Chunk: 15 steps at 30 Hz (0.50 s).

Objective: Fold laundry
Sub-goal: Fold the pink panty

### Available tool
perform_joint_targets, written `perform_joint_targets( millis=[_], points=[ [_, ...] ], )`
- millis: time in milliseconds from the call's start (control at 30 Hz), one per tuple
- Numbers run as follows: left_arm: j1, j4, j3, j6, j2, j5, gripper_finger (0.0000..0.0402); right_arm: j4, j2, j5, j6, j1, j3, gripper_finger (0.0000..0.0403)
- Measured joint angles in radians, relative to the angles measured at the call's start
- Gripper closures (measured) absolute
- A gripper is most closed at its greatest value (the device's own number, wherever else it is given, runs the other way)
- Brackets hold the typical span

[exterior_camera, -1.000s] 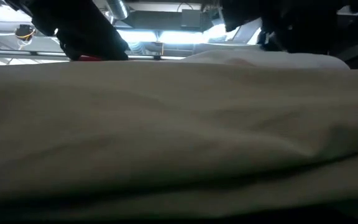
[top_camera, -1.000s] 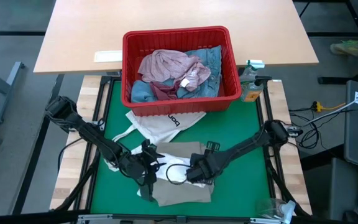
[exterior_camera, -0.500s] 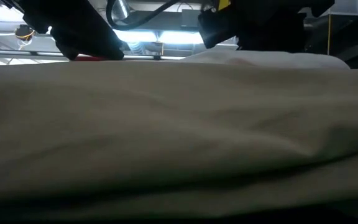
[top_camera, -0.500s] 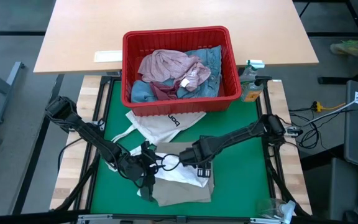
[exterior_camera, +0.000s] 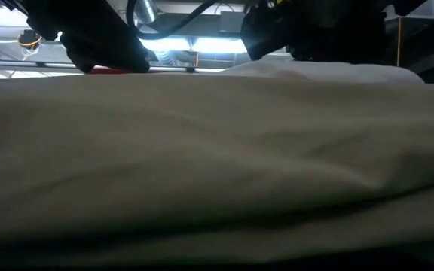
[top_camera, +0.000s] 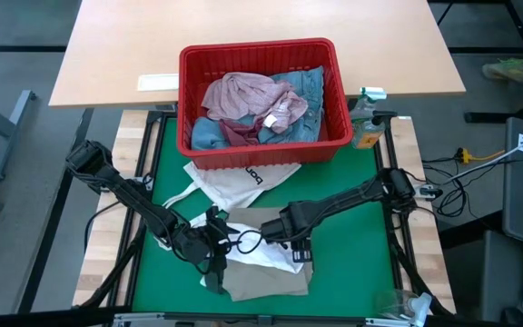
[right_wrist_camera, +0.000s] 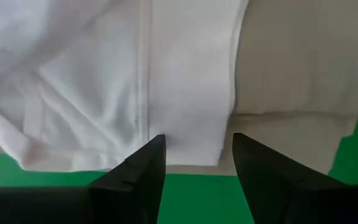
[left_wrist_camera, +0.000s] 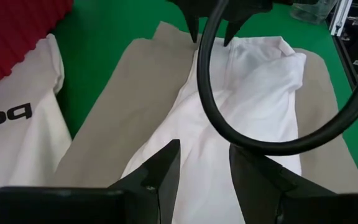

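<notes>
A white garment [top_camera: 266,254] lies crumpled on top of the flat beige trousers [top_camera: 271,277] at the near middle of the green bench [top_camera: 352,191]. Both look thin, soft and light; the white piece would bunch and slide over the trousers if dragged, so I judge the stitched hem or a corner the best place to pinch, lifting clear before spreading.

The left gripper [left_wrist_camera: 204,162] hovers over the white garment's near-left part, fingers apart with nothing between them. The right gripper [right_wrist_camera: 194,155] hangs just above the garment's right end, where it meets the beige cloth, also parted and empty.

Beyond them a white tote bag [top_camera: 234,177] lies against the red basket [top_camera: 257,54], which holds a pink top [top_camera: 248,95] and blue jeans [top_camera: 307,86] not yet folded.
</notes>
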Motion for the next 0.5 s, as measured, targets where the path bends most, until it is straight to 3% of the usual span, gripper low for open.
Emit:
perform_joint_targets(
  millis=[500],
  points=[
    [-0.01, -0.001, 0.0, 0.0, 0.0, 0.001, 0.027, -0.014, 0.038, -0.066, -0.009, 0.001, 0.0, 0.0217]
  ],
)
